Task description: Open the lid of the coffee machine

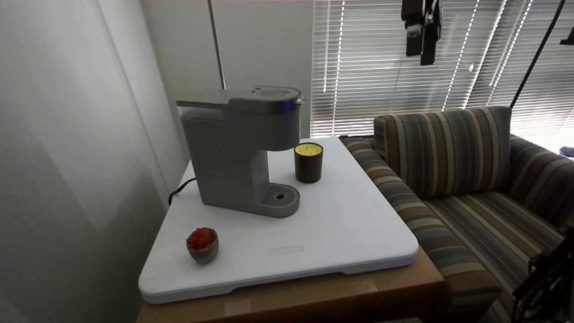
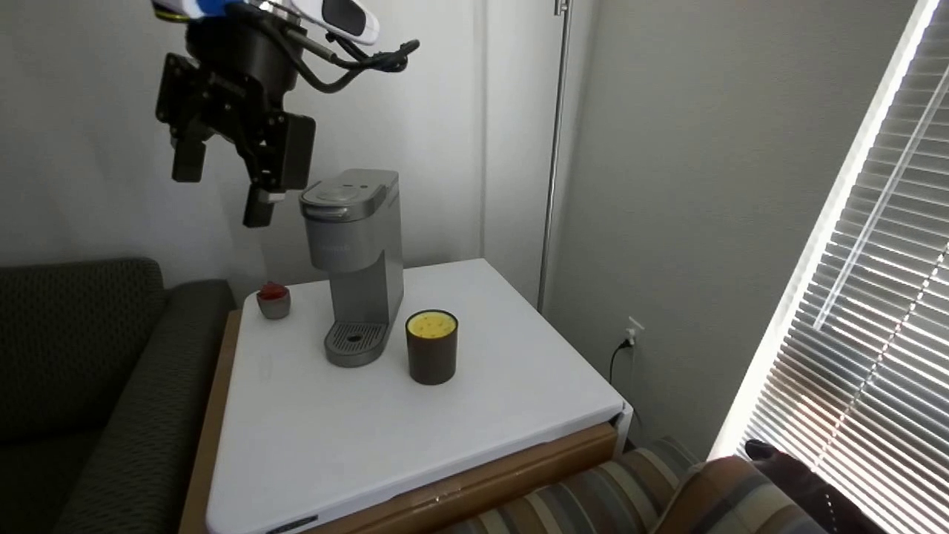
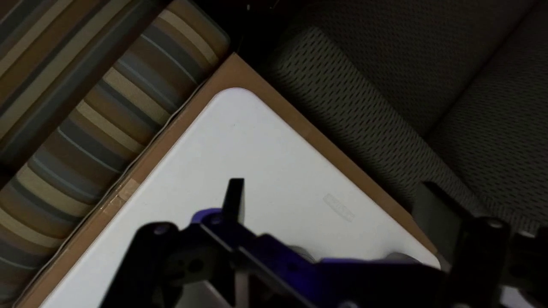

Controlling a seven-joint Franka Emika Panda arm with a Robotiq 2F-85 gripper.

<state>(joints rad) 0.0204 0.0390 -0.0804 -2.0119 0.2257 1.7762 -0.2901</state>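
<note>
The grey coffee machine stands upright on the white table, in both exterior views (image 1: pixel 237 157) (image 2: pixel 357 297). Its lid (image 1: pixel 274 93) lies flat and shut on top, with a shiny handle at its front; it also shows in an exterior view (image 2: pixel 337 194). My gripper hangs in the air, apart from the machine and higher than its lid, in both exterior views (image 1: pixel 420 51) (image 2: pixel 224 187). In the wrist view the gripper (image 3: pixel 332 188) has its fingers wide apart with nothing between them. There the lid is out of view; a grey curved edge, perhaps the drip base (image 3: pixel 303 252), shows behind the gripper.
A dark cup with yellow inside (image 1: pixel 308 163) stands beside the machine. A small pot with a red top (image 1: pixel 202 246) sits near the table (image 1: pixel 341 242) edge. A striped armchair (image 1: pixel 448 157) and a dark sofa (image 2: pixel 81 334) flank the table. Walls stand behind the machine.
</note>
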